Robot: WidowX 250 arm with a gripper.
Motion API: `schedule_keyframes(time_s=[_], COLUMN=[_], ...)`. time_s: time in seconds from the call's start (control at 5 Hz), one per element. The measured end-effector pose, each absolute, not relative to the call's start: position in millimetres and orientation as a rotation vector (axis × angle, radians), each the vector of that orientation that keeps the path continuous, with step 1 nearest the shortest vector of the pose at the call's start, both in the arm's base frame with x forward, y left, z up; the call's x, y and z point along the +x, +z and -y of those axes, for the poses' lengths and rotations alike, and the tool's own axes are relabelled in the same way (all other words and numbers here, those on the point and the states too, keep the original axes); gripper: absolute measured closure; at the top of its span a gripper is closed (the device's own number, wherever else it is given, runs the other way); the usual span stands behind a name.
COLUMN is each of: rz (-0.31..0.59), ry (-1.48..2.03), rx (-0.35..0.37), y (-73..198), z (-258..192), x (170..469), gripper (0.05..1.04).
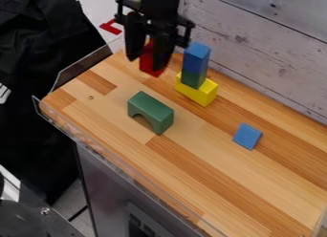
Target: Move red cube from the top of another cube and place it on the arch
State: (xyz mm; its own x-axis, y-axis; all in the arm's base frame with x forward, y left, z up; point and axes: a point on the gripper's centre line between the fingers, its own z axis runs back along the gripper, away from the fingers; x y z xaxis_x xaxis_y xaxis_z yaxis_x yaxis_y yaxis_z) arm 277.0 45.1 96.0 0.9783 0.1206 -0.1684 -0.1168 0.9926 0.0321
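Red cube (147, 65) gripped between the fingers of a black gripper (150, 60), partly hidden by them, blue block (196, 57) atop dark green block (190, 79) in notched yellow block (205, 95) near them, green arch (150, 106) and flat blue block (247, 136) on wooden counter (211, 169), arm cut off above.

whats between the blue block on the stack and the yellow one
A green block sits between them, under the blue block and above the yellow block, as the camera view shows.

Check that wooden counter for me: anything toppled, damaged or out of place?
Nothing stands out: the green arch stands on its feet, the blue block sits straight above the green block on the yellow block, and I see no breakage.
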Motion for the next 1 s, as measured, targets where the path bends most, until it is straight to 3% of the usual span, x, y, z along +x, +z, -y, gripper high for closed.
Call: schedule_keyframes(time_s=[0.4, 0.6, 1.0], rz=[-0.168, -0.214, -0.209], ry=[0.096, 0.125, 0.133], rx=[-0.032, -0.049, -0.039], y=[78, 67, 68], z=[-35, -35, -36], x=[282, 265, 264], gripper=[0.559, 0.559, 0.559])
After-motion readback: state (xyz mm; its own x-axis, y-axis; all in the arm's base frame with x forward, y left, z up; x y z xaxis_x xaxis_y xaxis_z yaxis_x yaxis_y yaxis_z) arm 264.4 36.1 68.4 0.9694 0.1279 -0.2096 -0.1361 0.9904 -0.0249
